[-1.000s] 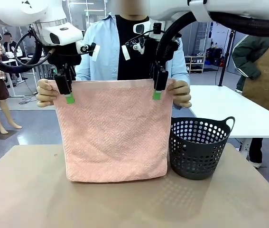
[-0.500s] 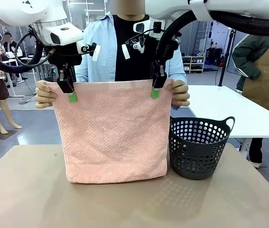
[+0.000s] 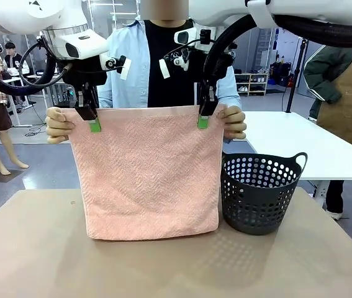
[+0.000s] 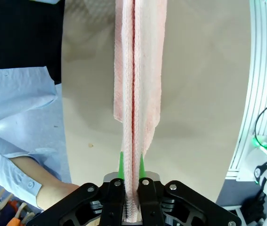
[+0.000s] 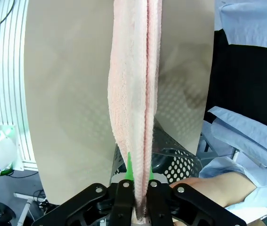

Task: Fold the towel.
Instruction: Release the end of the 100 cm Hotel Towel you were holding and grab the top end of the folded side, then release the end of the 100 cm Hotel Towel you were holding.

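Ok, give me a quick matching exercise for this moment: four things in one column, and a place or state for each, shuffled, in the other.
Things
1. towel
2. basket
3. left tool
4. right tool

Places and states
A. shut on the towel's top edge, on the basket's side
B. dark, full of holes, standing on the table
C. pink, hanging doubled from its top edge
D. shut on the towel's top edge, on the side away from the basket

Pairs: 1-C, 2-B, 3-D, 4-A
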